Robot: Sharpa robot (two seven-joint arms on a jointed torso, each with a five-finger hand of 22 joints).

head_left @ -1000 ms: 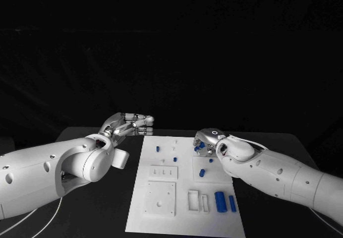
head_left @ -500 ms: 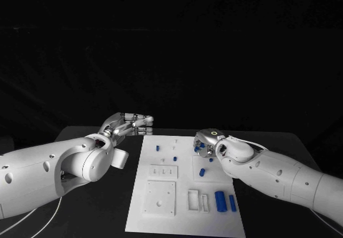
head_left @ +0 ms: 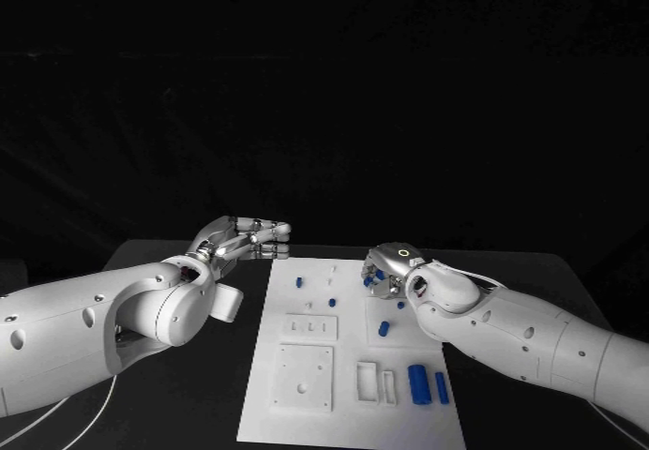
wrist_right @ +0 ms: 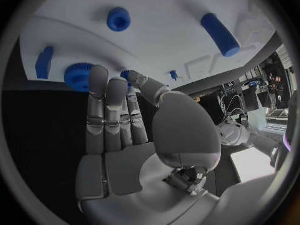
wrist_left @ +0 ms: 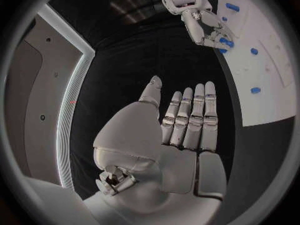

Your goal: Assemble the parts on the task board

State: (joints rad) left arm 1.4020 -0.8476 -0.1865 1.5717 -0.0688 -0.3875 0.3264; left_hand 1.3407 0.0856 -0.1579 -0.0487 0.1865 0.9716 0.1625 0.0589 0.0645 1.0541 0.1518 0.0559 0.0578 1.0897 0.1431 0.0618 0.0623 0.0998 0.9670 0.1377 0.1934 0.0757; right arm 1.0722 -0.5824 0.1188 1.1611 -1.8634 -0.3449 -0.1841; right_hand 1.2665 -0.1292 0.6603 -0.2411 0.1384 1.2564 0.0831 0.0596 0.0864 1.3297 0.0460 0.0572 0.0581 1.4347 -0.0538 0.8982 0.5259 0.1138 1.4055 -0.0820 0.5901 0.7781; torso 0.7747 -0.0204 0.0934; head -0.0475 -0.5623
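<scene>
The white task board lies in the middle of the black table, with small blue parts on it. My right hand hovers low over the board's far right part. In the right wrist view its thumb and a finger close on a small blue part, beside a blue gear. A blue cylinder, a round blue peg and a blue block lie farther on. My left hand floats off the board's far left corner, fingers straight and holding nothing.
More blue parts sit along the board: two small ones in the far half, one mid-board, two long pieces at the near right. White recessed plates take up the near left. Black table flanks both sides.
My right hand has edged slightly left and farther over the board's far end, the small blue part moving with its fingertips. The left hand has barely moved.
</scene>
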